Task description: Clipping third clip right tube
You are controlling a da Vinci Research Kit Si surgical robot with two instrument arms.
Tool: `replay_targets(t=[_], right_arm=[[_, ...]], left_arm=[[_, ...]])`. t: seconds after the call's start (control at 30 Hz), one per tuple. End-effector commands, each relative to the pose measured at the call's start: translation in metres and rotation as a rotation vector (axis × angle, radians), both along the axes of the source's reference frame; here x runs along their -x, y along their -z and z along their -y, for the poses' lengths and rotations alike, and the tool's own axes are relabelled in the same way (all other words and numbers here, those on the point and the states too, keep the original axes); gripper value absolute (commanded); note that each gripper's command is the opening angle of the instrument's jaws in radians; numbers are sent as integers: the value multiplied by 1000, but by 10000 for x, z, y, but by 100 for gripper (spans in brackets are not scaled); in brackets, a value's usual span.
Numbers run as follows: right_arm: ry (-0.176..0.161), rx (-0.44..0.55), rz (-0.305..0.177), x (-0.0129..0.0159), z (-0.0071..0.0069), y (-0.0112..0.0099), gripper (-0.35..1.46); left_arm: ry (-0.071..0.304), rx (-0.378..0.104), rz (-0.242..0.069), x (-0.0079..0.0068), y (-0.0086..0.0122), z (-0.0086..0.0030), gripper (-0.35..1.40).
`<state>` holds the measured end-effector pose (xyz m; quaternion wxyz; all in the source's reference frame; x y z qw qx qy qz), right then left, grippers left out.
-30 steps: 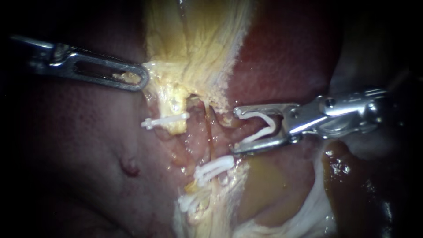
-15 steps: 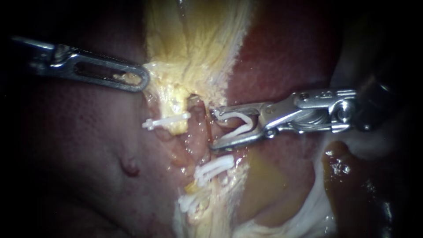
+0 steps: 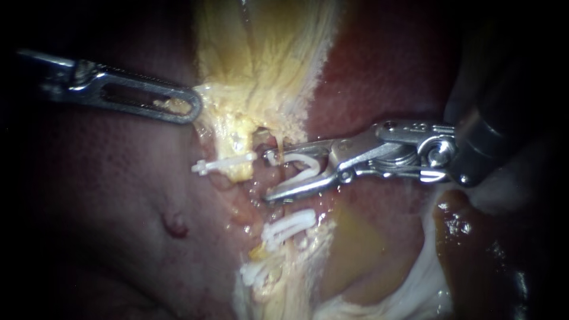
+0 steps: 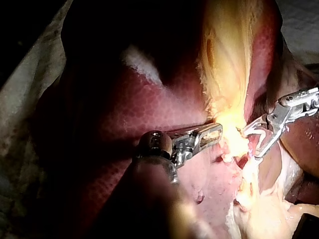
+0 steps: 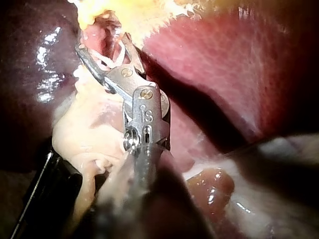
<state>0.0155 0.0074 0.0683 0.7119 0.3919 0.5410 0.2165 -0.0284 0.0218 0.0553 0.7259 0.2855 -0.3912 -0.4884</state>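
Note:
My right instrument point(image 3: 271, 176) comes in from the right, its jaws standing apart with an open white clip point(image 3: 299, 166) held between them. The jaws straddle the thin reddish right tube point(image 3: 277, 185), just below the yellow gallbladder tissue point(image 3: 261, 77). Lower on that tube sit two white clips point(image 3: 289, 225), one under the other. Another white clip point(image 3: 225, 161) lies across the tube to the left. My left instrument point(image 3: 191, 108) is shut on the yellow tissue's left edge. The left wrist view shows my left instrument point(image 4: 217, 132) at that edge and my right instrument point(image 4: 251, 144) beyond. The right wrist view shows the right instrument point(image 5: 102, 47) around pink tissue.
Dark red liver point(image 3: 385, 71) lies behind and to the right of the tubes, and paler liver point(image 3: 118, 195) to the left. Whitish membrane and yellow fluid point(image 3: 427, 278) sit below my right instrument's shaft.
My right instrument has moved left with its open clip, from clear of the tube to straddling it. My left instrument has kept still.

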Motion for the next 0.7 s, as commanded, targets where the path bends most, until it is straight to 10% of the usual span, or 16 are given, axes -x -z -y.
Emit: replay_targets(t=[0.03,0.7], right_arm=[[5,-7,-11,0,0,0,48],[-10,-87,-105,0,3,14,49]], left_arm=[[0,0,0,0,0,0,-35],[-1,0,0,-1,-2,0,-35]])
